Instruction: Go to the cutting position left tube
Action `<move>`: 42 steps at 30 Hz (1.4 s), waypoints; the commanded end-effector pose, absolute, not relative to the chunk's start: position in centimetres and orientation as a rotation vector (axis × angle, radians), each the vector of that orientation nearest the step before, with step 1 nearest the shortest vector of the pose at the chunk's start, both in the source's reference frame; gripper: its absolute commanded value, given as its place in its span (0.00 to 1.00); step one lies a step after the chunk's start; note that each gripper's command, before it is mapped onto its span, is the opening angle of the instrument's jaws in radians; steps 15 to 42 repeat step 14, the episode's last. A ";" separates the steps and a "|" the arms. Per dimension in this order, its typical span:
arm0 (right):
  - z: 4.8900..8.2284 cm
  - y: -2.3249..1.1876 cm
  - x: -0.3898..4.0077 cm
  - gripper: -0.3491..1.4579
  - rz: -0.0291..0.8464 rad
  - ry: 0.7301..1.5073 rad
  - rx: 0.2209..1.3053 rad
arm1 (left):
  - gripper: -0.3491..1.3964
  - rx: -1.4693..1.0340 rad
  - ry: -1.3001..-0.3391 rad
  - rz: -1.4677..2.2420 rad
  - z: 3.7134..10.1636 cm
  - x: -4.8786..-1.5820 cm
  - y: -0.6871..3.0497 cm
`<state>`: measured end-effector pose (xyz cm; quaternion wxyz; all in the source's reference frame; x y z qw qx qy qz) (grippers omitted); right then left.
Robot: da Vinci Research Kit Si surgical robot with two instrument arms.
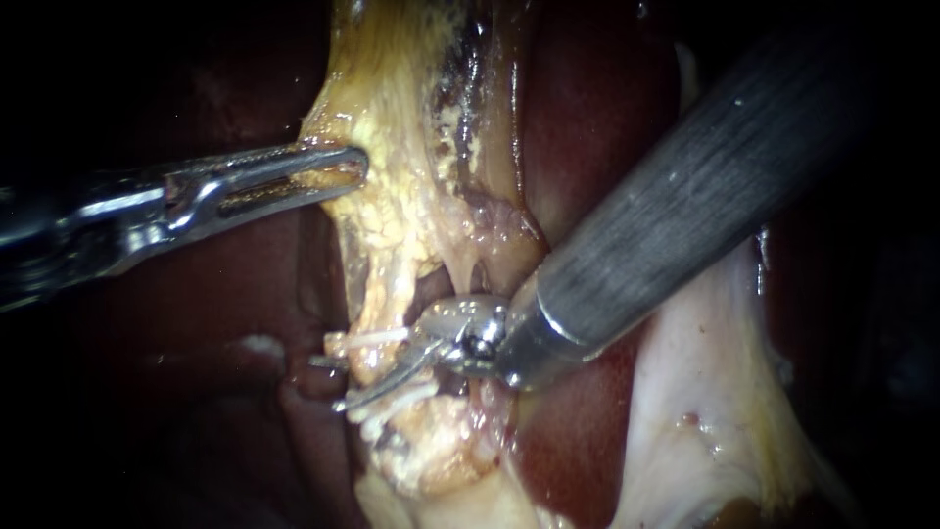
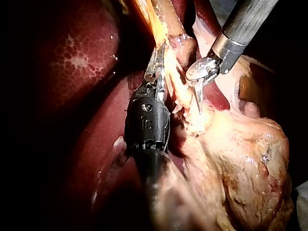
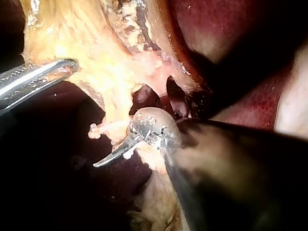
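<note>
Two instruments, one tube (tissue gripped)

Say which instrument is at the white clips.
The right instrument: its curved tip lies at the white clips. The left instrument grips yellow tissue well away.

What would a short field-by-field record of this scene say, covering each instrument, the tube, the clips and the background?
left instrument: shut on the edge of the yellow tissue
right instrument: curved blades, open, at the tube
white clips: across the tube, on either side of the near blade
liver: dark red, behind the yellow tissue
</note>
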<state>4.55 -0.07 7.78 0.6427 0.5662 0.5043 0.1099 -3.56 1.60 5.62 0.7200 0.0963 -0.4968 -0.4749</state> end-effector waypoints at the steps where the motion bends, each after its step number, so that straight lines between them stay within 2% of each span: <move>1: 7.78 -0.07 4.55 0.82 0.250 1.149 1.290 | 0.00 0.213 -1.098 -1.050 5.61 -3.56 1.60; 42: 7.78 -0.06 4.55 0.82 0.248 1.151 1.294 | 0.00 0.214 -1.098 -1.050 5.59 -3.56 1.61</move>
